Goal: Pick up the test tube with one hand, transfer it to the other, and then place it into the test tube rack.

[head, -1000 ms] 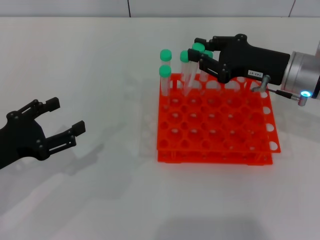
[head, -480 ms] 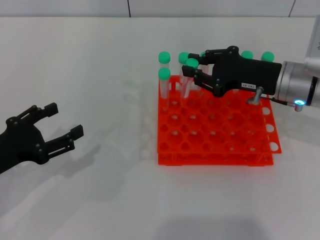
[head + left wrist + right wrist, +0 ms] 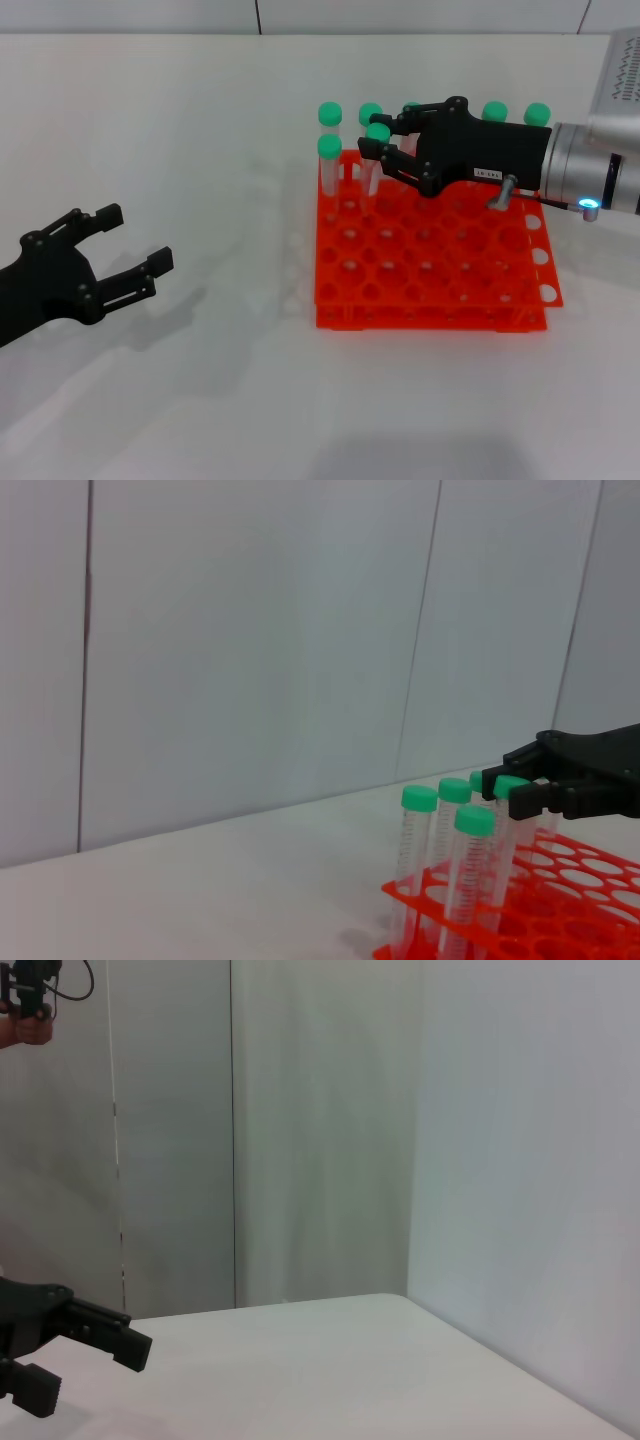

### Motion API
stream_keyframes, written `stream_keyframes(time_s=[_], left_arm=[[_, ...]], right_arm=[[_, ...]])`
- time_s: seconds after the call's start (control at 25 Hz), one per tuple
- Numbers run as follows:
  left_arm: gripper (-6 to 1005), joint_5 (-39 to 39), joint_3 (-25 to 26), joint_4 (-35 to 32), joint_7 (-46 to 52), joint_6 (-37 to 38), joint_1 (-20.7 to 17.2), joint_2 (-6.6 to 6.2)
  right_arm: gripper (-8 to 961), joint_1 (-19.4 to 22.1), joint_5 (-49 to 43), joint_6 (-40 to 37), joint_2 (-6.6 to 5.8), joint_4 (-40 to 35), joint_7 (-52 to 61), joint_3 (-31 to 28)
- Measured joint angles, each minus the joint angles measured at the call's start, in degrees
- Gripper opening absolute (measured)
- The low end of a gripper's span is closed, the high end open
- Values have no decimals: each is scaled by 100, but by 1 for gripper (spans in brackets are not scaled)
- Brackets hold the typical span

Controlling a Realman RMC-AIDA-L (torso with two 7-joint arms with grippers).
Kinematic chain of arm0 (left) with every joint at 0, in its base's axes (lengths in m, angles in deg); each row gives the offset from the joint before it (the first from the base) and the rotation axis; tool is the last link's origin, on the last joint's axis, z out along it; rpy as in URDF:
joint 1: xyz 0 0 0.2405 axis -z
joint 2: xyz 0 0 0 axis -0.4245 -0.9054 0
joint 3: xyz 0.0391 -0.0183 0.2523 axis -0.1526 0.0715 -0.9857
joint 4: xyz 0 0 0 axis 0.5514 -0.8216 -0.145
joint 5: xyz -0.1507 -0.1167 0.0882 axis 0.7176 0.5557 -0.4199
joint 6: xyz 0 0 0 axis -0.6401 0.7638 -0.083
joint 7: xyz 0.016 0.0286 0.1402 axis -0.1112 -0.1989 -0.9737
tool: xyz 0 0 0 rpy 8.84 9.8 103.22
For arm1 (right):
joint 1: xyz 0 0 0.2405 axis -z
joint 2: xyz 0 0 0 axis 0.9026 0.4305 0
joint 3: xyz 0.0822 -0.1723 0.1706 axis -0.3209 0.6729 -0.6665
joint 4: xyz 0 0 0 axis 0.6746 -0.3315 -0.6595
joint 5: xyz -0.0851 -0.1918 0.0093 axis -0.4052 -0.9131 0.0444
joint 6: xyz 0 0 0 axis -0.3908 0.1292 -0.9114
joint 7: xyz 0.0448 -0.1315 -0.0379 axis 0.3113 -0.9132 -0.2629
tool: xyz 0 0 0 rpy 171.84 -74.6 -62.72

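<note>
My right gripper (image 3: 377, 136), black with a small white label and a silver cuff, reaches over the back left of the orange-red test tube rack (image 3: 430, 262). It is shut on a green-capped test tube (image 3: 378, 131), which stands upright with its lower end down in a rack hole in the second row. The left wrist view shows the same gripper (image 3: 506, 788) with the tube's cap (image 3: 510, 784) between its fingers. My left gripper (image 3: 134, 237) is open and empty, low over the table at the far left, well away from the rack.
Several other green-capped tubes stand in the rack's back rows, such as those at the left corner (image 3: 329, 147) and at the back right (image 3: 537, 114). The rack's front rows hold no tubes. The right wrist view shows the left gripper (image 3: 70, 1345) and a wall.
My right gripper has come forward and down with the tube, lowering it into the rack. My left gripper has stayed open and shifted only slightly.
</note>
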Motion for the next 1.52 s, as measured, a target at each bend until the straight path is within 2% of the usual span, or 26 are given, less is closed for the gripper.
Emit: stream_keyframes(time_s=[0.44, 0.68, 0.84, 0.88, 1.0, 1.08, 1.2, 1.4, 1.52], left_arm=[[871, 0, 8, 3, -3, -1, 43, -7], [872, -11, 9, 3, -3, 0, 52, -7], [872, -14, 9, 2, -1, 6, 54, -7], [872, -15, 9, 2, 6, 18, 55, -7], [873, -17, 8, -16, 39, 57, 55, -11], [873, -17, 9, -37, 51, 79, 63, -14], [873, -36, 8, -46, 126, 224, 139, -59], [874, -289, 32, -32, 557, 514, 437, -272], [874, -712, 282, 31, 794, 852, 746, -358]], right_arm=[[259, 74, 1, -78, 0, -37, -33, 1], [371, 109, 1, -76, 0, -41, -15, -23], [564, 171, 8, -206, -17, -59, 3, -49], [612, 227, 31, -304, -30, -98, 10, -54], [625, 617, 116, -681, -84, -463, 63, -69], [634, 978, 113, -873, -142, -876, 205, -55], [655, 1495, 87, -1076, -322, -1407, 565, -24], [691, 1715, 31, -1341, -698, -1314, 781, -52], [712, 1739, -175, -1549, -888, -1176, 809, -69]])
